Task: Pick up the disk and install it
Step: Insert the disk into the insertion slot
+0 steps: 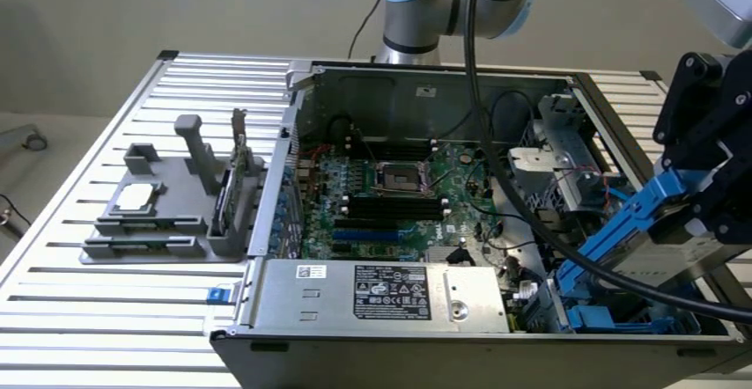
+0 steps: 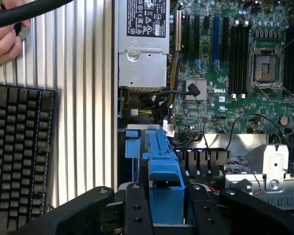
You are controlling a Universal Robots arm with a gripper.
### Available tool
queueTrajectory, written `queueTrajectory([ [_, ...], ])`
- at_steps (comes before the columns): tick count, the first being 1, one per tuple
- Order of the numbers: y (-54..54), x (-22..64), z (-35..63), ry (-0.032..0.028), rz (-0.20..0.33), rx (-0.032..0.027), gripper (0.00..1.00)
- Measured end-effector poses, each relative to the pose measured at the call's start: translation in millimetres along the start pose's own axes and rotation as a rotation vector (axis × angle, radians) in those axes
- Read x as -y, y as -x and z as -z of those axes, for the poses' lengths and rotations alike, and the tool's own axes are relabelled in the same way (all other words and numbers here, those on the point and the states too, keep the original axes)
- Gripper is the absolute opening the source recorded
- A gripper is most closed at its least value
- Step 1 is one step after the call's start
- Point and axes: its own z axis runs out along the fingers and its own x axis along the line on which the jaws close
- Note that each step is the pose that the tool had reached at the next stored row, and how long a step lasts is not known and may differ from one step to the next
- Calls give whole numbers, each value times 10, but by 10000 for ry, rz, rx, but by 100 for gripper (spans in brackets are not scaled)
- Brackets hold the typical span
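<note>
The disk (image 1: pixel 635 220) hangs tilted over the open computer case (image 1: pixel 411 77), at the corner nearest the exterior view's right, its blue carrier frame slanting down toward the blue drive bay (image 1: pixel 611 320) below it. The gripper (image 1: pixel 696 217) has its jaws closed on the disk; in the wrist view the two black fingers (image 2: pixel 137 210) flank the blue frame of the disk (image 2: pixel 162 164) on either side, pressed against it. Whether the lower end of the frame already touches the bay cannot be told. A thick black cable (image 1: pixel 552 231) runs from the arm down across the case toward the gripper. Inside the case lies the green motherboard (image 1: pixel 376 195) with its processor socket (image 1: pixel 396 176), and the silver power supply (image 1: pixel 388 292) with a white label sits along the near wall. On the slatted metal table (image 1: pixel 106 319), toward the exterior view's left, a grey fixture (image 1: pixel 176 222) carries a small square chip (image 1: pixel 133 197) and an upright thin card (image 1: pixel 239 178). The wrist view also shows a black keyboard (image 2: pixel 19 156) on the table and a person's hand (image 2: pixel 5 41) near the cable.
</note>
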Motion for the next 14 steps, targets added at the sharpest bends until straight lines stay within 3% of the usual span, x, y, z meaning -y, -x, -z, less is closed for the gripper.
queueTrajectory([
  [14, -4, 12, -27, -1, 118, -1, 33],
])
